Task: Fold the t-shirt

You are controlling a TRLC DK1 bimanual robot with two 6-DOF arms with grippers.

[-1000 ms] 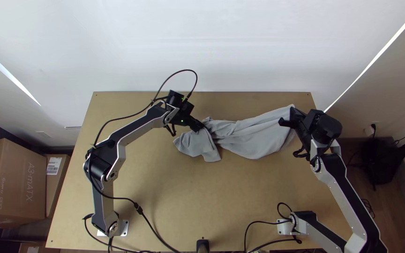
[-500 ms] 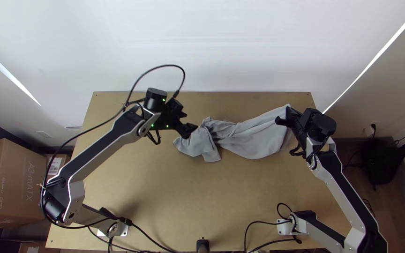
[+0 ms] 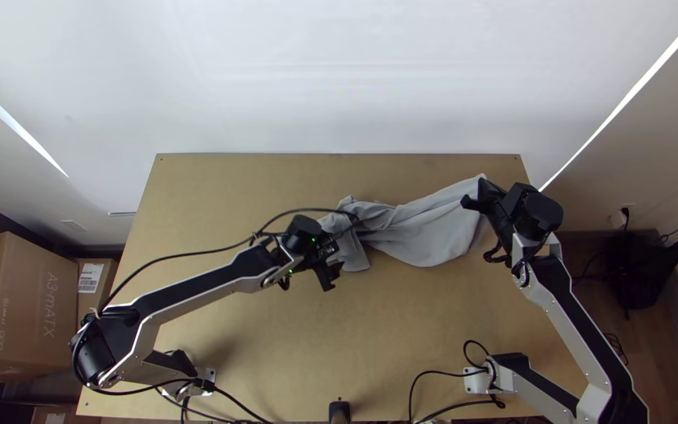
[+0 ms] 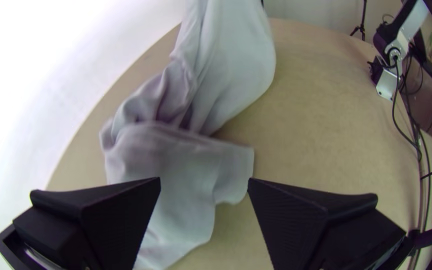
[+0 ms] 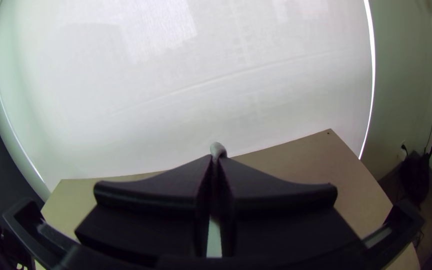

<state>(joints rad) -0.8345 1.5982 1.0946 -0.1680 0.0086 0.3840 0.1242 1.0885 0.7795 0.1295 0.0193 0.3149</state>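
Note:
The grey t-shirt (image 3: 425, 232) lies bunched and twisted, its right end raised to my right gripper (image 3: 480, 196). In the right wrist view that gripper (image 5: 217, 160) is shut on a bit of the t-shirt (image 5: 218, 149), which pokes up between the fingers. At the cloth's left end is my left gripper (image 3: 337, 255), over part of it. My left gripper (image 4: 204, 182) stands open in its wrist view, with a folded-over flap of the t-shirt (image 4: 176, 160) beyond and below its spread fingers.
Bare wooden table (image 3: 386, 338) lies in front of the cloth and along its far side. A white wall or sheet (image 3: 339, 78) rises behind the far edge. Cables loop beside both arms, and cardboard boxes (image 3: 29, 306) stand left of the table.
The left gripper first drew back leftward off the cloth, then came right and toward the near edge, over the left end. The right gripper shifted slightly left with its cloth, then stayed still.

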